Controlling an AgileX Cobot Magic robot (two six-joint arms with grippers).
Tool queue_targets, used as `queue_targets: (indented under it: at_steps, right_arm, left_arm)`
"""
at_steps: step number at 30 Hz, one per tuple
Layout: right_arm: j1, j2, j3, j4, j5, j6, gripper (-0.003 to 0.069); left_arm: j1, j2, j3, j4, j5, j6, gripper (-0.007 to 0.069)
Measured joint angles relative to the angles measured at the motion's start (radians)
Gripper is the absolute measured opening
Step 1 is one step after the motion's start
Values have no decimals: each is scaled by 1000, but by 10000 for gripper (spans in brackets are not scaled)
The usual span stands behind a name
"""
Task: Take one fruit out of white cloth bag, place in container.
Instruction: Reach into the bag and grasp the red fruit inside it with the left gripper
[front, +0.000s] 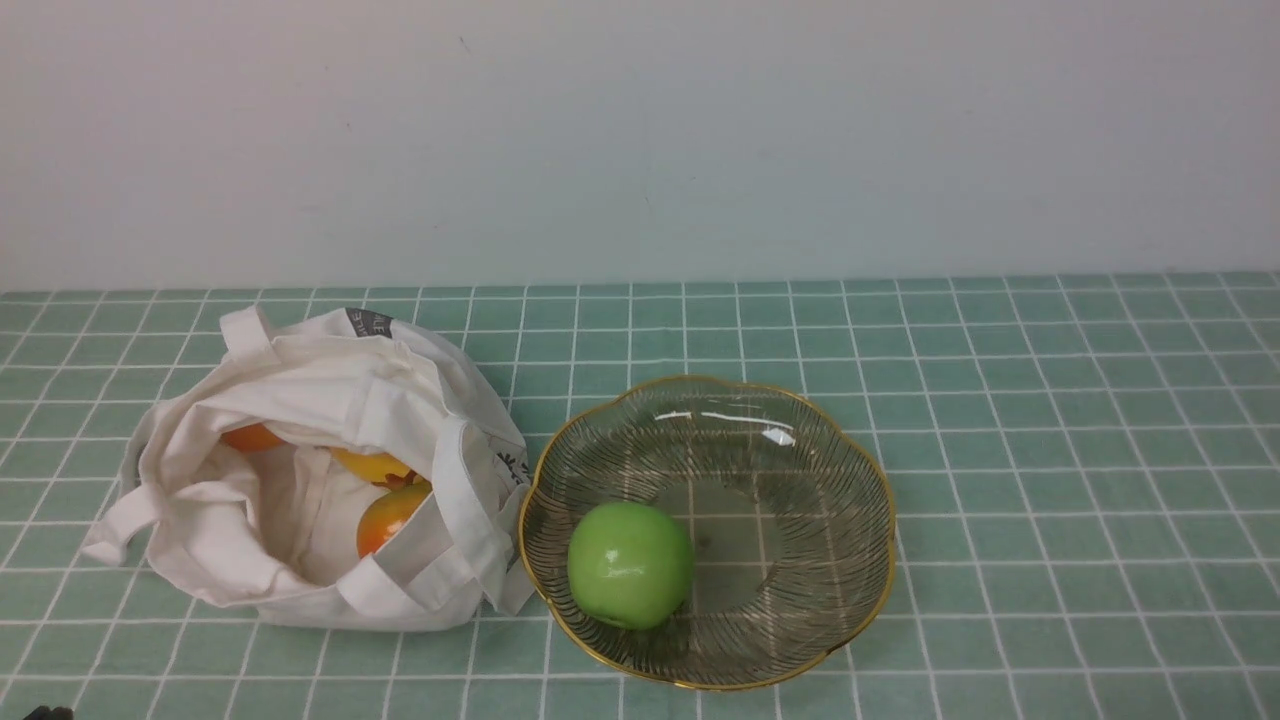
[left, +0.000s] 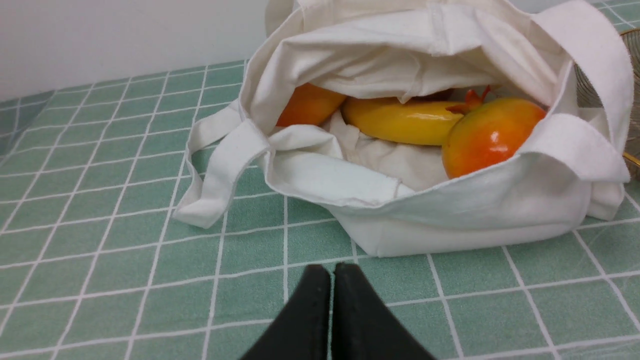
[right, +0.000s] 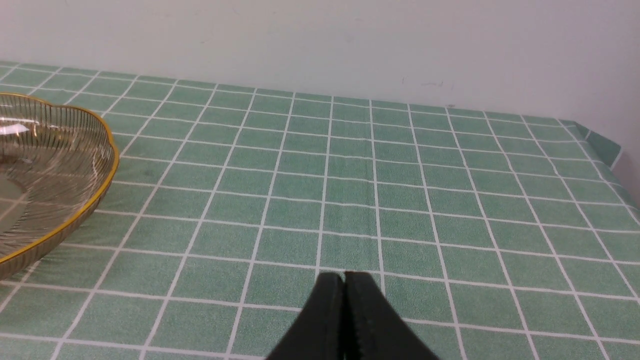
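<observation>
The white cloth bag (front: 300, 470) (left: 450, 210) lies open on the left of the table. A red-orange fruit (front: 388, 517) (left: 487, 137) rests inside it near the opening, partly hidden by the cloth. The container (front: 880, 540) (right: 107, 165), a clear ribbed bowl with a gold rim, stands right beside the bag. My left gripper (left: 332, 270) is shut and empty, low over the cloth a short way in front of the bag. My right gripper (right: 344, 277) is shut and empty, over bare cloth beside the container. Only a tip of my left arm shows in the front view.
A green apple (front: 630, 565) sits in the container. Also in the bag are a long yellow fruit (front: 372, 465) (left: 400, 120) and another orange fruit (front: 250, 437) (left: 307, 105). The green checked tablecloth (front: 1050, 450) ends at a wall behind and an edge (right: 607, 150) on the right.
</observation>
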Motion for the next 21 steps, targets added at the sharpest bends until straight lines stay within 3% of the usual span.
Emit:
queue_targets:
  at_steps: [4, 9, 15, 18, 21]
  right_arm:
    - [0, 0, 0, 0, 0, 0, -15]
    - [0, 0, 0, 0, 0, 0, -15]
    - [0, 0, 0, 0, 0, 0, -15]
    - [0, 0, 0, 0, 0, 0, -15]
    - [0, 0, 0, 0, 0, 0, -15]
  left_arm:
    - [0, 0, 3, -90, -91, -86, -8]
    - [0, 0, 3, -299, -265, -216, -8]
    - [0, 0, 3, -449, -408, -245, -8]
    - [0, 0, -3, -499, -643, -266, -8]
    - [0, 0, -60, -502, -711, -274, -8]
